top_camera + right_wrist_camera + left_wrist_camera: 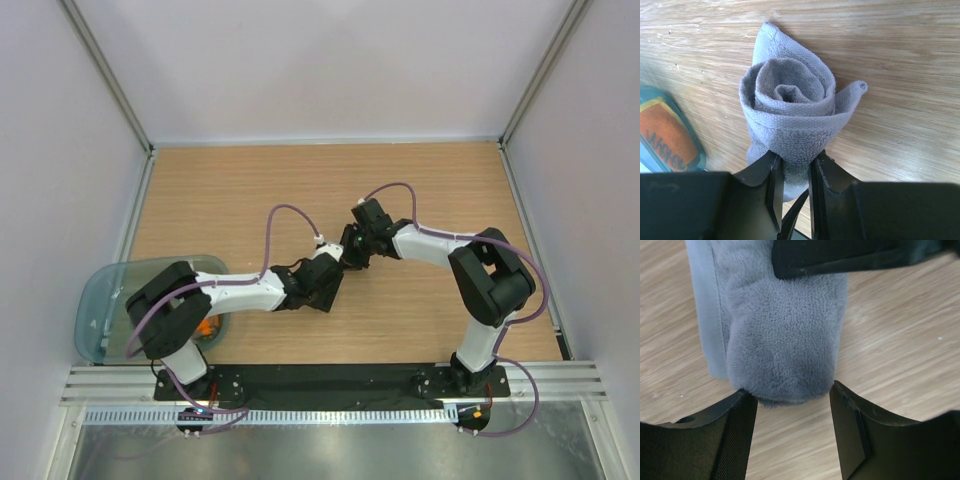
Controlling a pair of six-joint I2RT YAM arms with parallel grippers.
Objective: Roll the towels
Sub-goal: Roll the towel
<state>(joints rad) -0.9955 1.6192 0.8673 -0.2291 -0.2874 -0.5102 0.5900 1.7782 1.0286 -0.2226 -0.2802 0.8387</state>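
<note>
Right wrist view: my right tool [792, 172] clamps the rolled grey towel [790, 115]; left wrist view: my left tool [792, 392] stands part open at the towel's other end.

Free tabletop [300, 185] ahead; tub [100, 300] at near-left.

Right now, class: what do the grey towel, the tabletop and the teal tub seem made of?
The grey towel: soft fleecy or terry cloth, fuzzy matte pile. The tabletop: wood or wood-look laminate, light grain streaks, low sheen. The teal tub: likely plastic, smooth, translucent.
</note>
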